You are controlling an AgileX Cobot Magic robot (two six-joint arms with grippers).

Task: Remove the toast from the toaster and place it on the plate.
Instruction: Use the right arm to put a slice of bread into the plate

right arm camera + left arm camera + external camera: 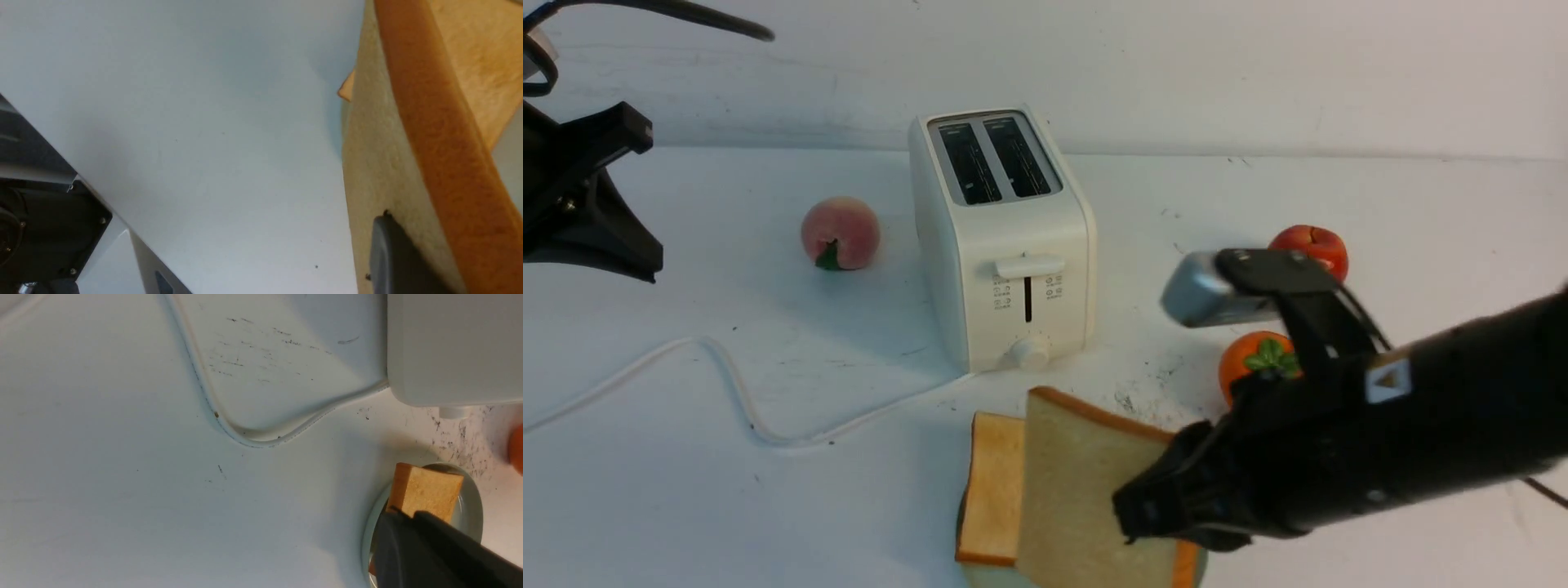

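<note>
Now both slots of the toaster [1005, 245] look empty, and the work is at the plate [476, 498]. It lies in front of the toaster, a little to its right; in the front view only a thin piece of its rim shows at the lower border. The first slice [991, 490] lies there, on the left part of the plate. The second one, the toast [1066, 482], is in the right gripper [1135, 508]. The jaws are clamped on its right edge, and the right wrist view shows one dark pad [392, 257] pressed flat on the pale face, with the brown crust just beside it.

The relation that matters is this — the toast reaches from the gripper to the left, toward the first slice, and it overlaps that slice. It stands steep, not flat. Its broad face looks to the robot, and its upper crust edge slopes down toward the gripper. Whether its lower edge touches the plate I cannot tell, because this part is cut off. In my judgement the toast needs to be tipped down flat and let go, with care not to push the first slice over the rim.

The right arm is the nearer one. The left gripper [592, 237] is well apart, left of the toaster and raised — closed, with nothing visible in it.

The toast has a pale, porous face and a smooth orange-brown crust around it. It looks thick and stiff.
</note>
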